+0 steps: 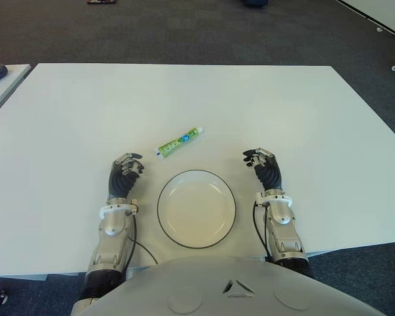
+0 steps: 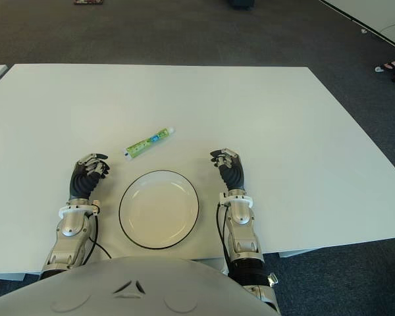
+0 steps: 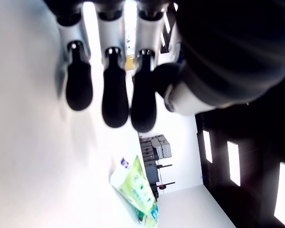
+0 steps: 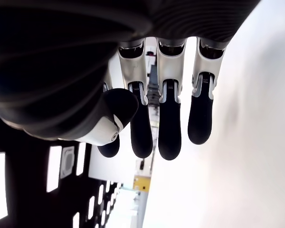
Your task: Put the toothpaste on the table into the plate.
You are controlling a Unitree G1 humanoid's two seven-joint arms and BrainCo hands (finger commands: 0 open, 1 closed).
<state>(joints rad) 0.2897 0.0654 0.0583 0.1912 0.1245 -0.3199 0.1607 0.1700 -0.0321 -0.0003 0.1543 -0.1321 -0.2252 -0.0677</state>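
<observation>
Green and white toothpaste [image 1: 178,142] with blue accents, white plate [image 1: 196,208] with a dark rim, white table [image 1: 283,112], dark grey carpet [image 1: 184,29].

toothpaste [image 1: 178,142] tube with green and blue print, lettering too small to read

From my remote station I see a smooth matt white counter [image 1: 283,112], a glossy ceramic-looking plate [image 1: 232,197] with dark rim, a shiny plastic toothpaste [image 1: 178,142] tube, and rough grey carpet floor [image 1: 184,29].
</observation>
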